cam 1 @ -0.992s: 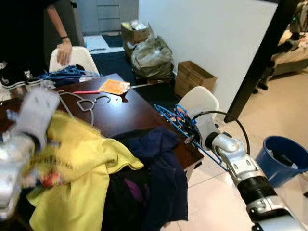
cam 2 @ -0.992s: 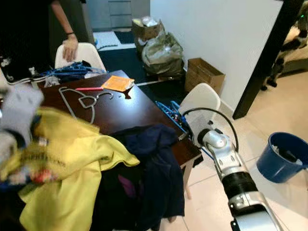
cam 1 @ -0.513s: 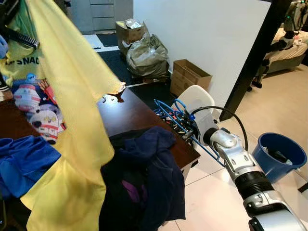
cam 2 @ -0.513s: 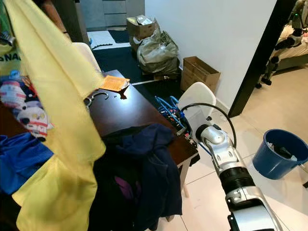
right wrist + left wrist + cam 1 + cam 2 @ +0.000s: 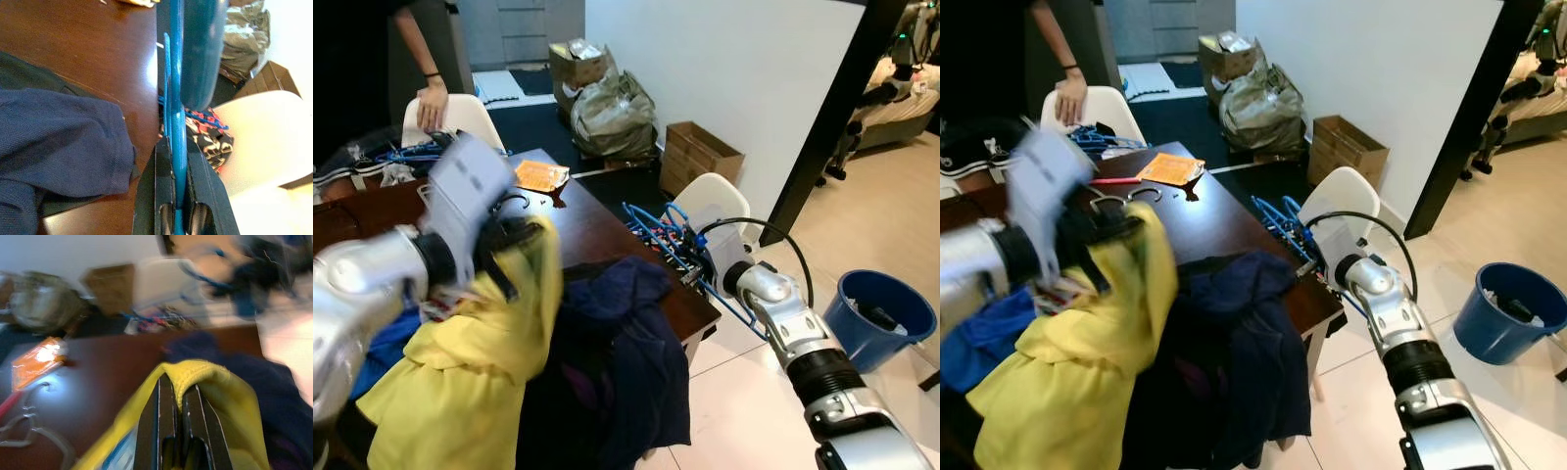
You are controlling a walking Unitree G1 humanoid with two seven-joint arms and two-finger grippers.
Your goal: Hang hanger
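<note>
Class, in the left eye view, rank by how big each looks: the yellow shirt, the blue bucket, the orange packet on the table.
1. yellow shirt, plainly largest, though it lies nearest the camera.
2. blue bucket.
3. orange packet, smallest, but farthest away, so its true size against the bucket is unsure.

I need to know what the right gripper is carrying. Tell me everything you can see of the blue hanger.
The blue hanger is thin, smooth and glossy, like plastic or coated wire. The right gripper is shut on one of its bars, with the bar running straight out between the fingers. It is held in the air at the table's right edge, beside the white chair, to the right of the navy garment. In the eye views several blue bars bunch together there, so whether it is one hanger or more is unclear.
</note>
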